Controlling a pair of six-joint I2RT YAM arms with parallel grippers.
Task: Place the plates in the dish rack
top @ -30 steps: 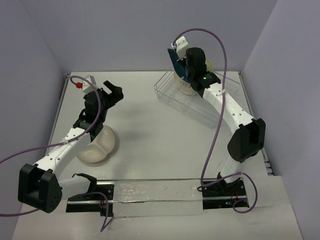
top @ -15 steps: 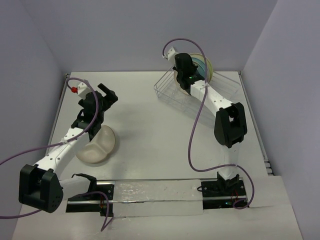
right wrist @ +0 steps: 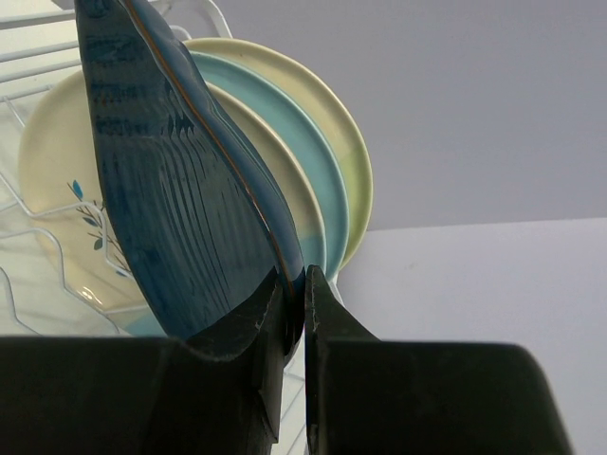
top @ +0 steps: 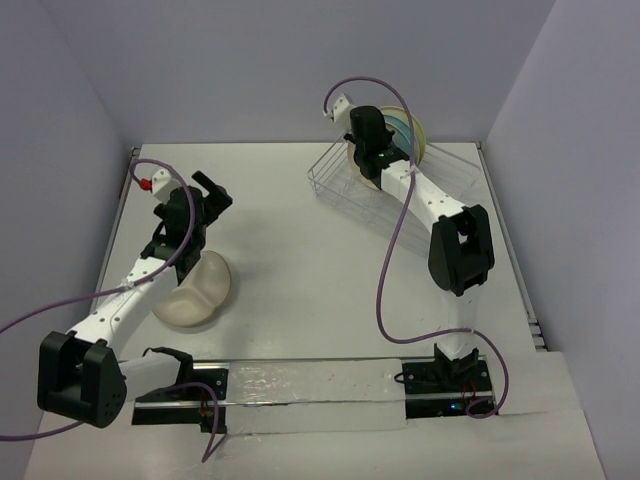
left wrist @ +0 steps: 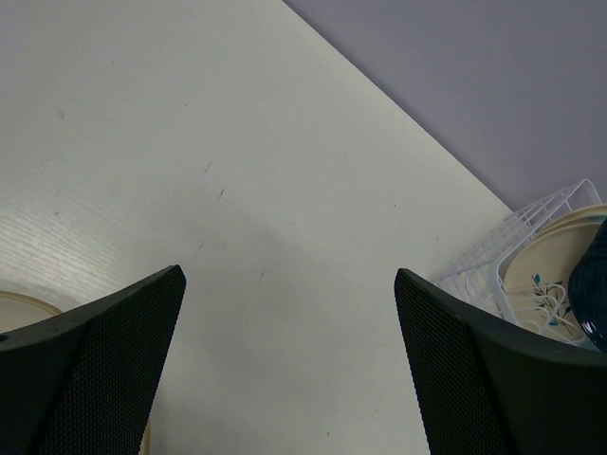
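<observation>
- Dark blue glaze: leaf-shaped dish (right wrist: pixel 180 190) stands on edge, ribbed face toward R wrist cam; rim pinched by R gripper (right wrist: pixel 296 289), fingers almost together w/ only the thin rim between them
- dish is at the dish rack (top: pixel 335 185), just in front of the upright plates; whether its lower edge sits in a slot, can't tell, hidden behind the fingers
- behind it, three round plates upright, packed close: sprig plate (right wrist: pixel 52 161), cream w/ blue sprig, nearest; pale blue plate (right wrist: pixel 313 171) next; pale green plate (right wrist: pixel 353 171) at back
- rack: thin white wire, on far-right part of table (top: pixel 300 240), close to back wall (top: pixel 300 70); R arm (top: pixel 440 210) reaches to it from the near edge
- divided plate (top: pixel 195 295), cream, lies flat on table at near left, well apart from rack; L arm (top: pixel 130 290) passes over its left side
- L gripper (left wrist: pixel 289 277): fingers spread wide, nothing between them; hangs above bare tabletop just beyond divided plate, facing toward rack
- L wrist cam: sliver of cream rim at lower left; rack at far right edge w/ sprig plate inside & dark blue edge of the dish beside it
</observation>
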